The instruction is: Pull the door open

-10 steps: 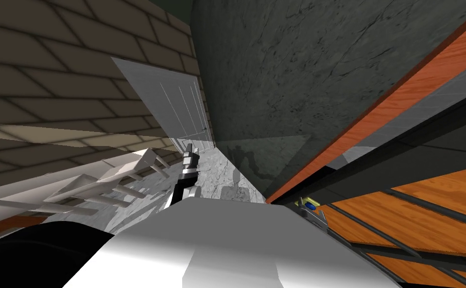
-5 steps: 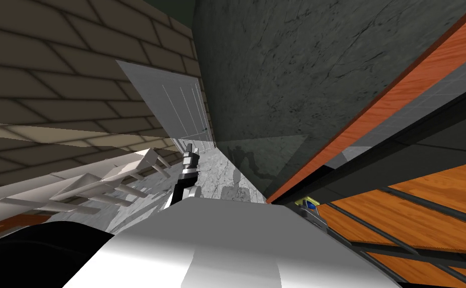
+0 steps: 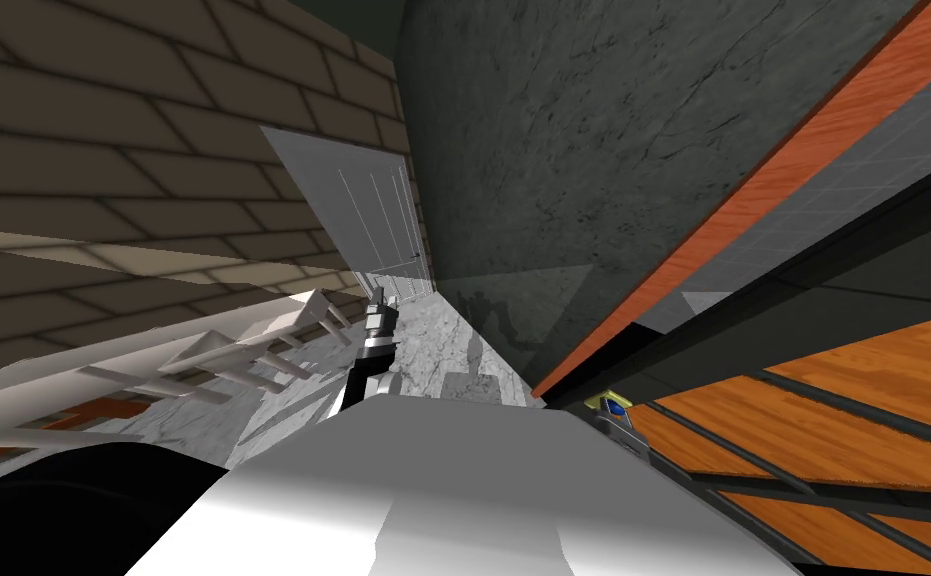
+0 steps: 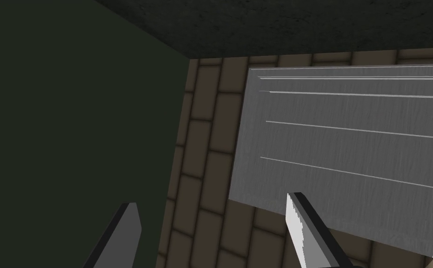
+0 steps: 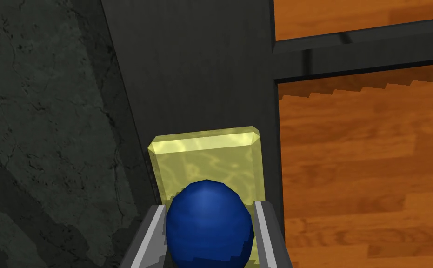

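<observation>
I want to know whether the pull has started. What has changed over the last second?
The whole head view has swung a little, with the grey door and brick wall sliding across together. That is my own move, not theirs. I cannot tell whether the orange-panelled door has swung on its own. Nothing was taken or let go: the right pincer stays shut on the blue knob, and the left pincer stays open.

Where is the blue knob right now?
In the right wrist view the blue knob sits between the fingers of the right claw, against a yellow plate on the door's dark stile, beside its orange panel.
</observation>
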Controlling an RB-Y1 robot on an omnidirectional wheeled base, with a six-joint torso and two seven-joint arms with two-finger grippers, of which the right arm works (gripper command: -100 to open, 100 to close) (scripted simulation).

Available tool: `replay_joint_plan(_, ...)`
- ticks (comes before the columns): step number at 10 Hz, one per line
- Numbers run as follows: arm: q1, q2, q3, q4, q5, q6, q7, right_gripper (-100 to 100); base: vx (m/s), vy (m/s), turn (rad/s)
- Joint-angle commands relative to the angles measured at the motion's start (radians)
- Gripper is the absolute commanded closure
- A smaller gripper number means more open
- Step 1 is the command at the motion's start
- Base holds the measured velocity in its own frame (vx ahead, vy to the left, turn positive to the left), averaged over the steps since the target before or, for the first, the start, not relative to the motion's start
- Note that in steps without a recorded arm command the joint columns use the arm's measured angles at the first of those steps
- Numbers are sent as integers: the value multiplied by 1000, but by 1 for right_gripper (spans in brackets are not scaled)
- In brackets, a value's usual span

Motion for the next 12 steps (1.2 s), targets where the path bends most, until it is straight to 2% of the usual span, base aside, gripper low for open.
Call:
replay_joint_plan(1,16,-7,19,-9,14,-9,-16,100,-224,61,40)
replay_joint_plan(4,38,-23,59,-25,43,-26,-46,100,-229,56,54)
replay_joint_plan(5,33,-18,51,-21,37,-19,-37,100,-98,24,11)
replay_joint_plan(6,44,-22,73,-25,54,-32,-48,100,-158,4,49)
replay_joint_plan(12,82,-48,150,-46,117,-92,-89,100,-242,3,54)
